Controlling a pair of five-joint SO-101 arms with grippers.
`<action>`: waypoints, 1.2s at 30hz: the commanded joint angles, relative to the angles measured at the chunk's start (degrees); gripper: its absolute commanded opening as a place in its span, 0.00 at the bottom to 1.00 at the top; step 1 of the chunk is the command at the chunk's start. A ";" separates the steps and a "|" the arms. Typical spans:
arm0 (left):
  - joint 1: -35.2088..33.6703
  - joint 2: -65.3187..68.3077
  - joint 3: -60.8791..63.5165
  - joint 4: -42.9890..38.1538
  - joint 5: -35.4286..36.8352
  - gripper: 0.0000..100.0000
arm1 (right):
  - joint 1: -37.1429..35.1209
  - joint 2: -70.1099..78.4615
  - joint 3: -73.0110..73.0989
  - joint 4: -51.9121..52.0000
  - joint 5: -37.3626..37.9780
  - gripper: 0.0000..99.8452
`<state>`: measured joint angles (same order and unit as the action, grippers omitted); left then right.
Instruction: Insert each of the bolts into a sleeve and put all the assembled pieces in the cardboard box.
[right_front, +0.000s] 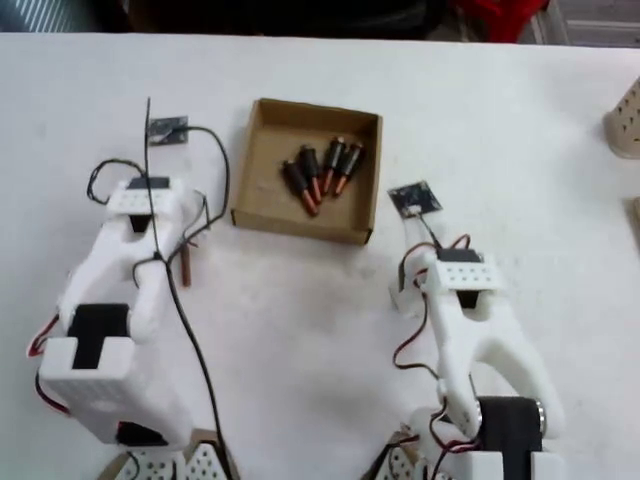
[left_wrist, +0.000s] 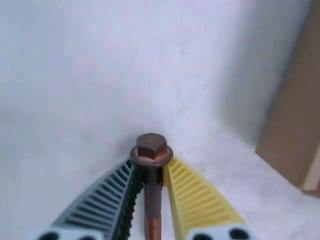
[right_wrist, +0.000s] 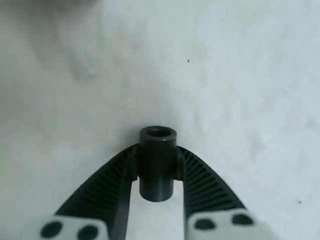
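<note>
Worktop (right_front: 300, 330) is carrying the cardboard box (right_front: 300, 228), where four assembled pieces (right_front: 322, 172) are lying side by side. Left pincer (left_wrist: 150, 166) is clamping the bolt (left_wrist: 151, 150) by its shank, near the box. The bolt's long axis is running along the fingers, with the hex head poking past their tips. Right pincer (right_wrist: 157, 156) is gripping the sleeve (right_wrist: 157, 172), its bore mouth facing outward, well apart from the bolt. Risk, as I am judging it: the head is leading, so mating may be jamming or knocking the sleeve loose.

The bolt (left_wrist: 152, 151) is copper, the sleeve (right_wrist: 157, 165) black
</note>
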<state>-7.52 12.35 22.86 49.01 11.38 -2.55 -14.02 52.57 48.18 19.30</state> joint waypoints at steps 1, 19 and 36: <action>-0.57 -0.40 -0.70 -1.23 0.53 0.02 | -2.24 -2.24 -0.35 -1.10 -4.31 0.02; -0.31 -0.31 -0.62 -2.02 0.44 0.02 | -8.84 -20.18 10.37 -20.26 -9.05 0.02; -0.22 -0.31 -0.62 -2.02 0.26 0.02 | -17.54 -22.64 21.10 -52.00 -15.30 0.02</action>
<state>-7.52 12.35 22.86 48.31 11.38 -17.85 -34.95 72.62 3.60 4.62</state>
